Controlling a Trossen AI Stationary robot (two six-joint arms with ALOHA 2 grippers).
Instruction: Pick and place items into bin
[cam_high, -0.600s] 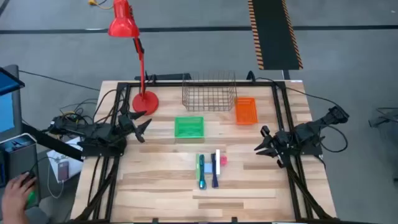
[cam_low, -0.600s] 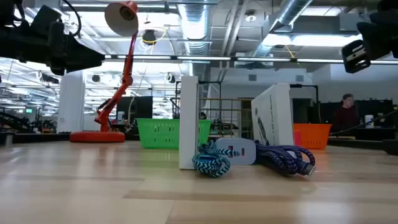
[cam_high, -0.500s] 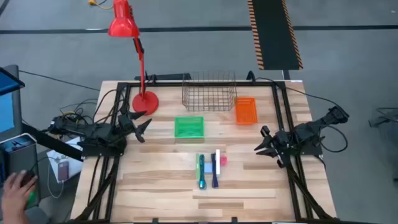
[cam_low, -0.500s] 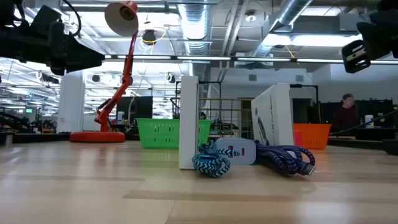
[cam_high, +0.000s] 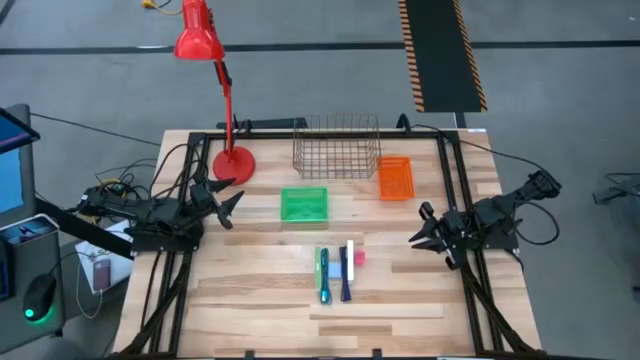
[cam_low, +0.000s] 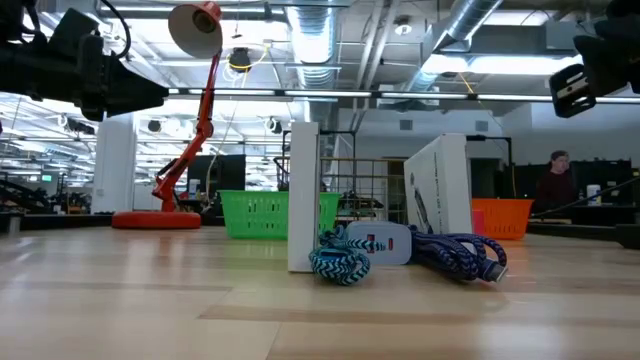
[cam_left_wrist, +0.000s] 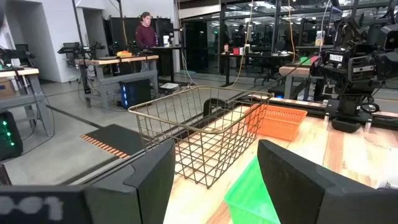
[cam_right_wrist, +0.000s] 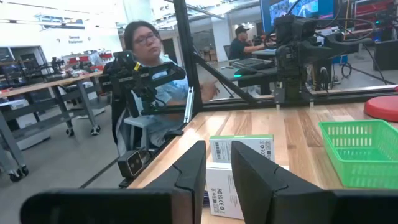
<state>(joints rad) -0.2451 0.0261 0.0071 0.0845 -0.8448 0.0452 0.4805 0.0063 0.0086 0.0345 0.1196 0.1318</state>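
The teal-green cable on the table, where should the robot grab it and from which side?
Grip the teal-green cable at mid-bundle, coming straight down from above. It lies flat on the wooden table, a green-and-white box close against its left side; a small pale blue-grey block sits close on its right.

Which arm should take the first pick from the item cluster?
Right, probably. The right gripper sits open nearer the items; the left gripper waits farther off by the lamp base.

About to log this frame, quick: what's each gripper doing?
Left gripper: open, holding nothing.
Right gripper: open, holding nothing.
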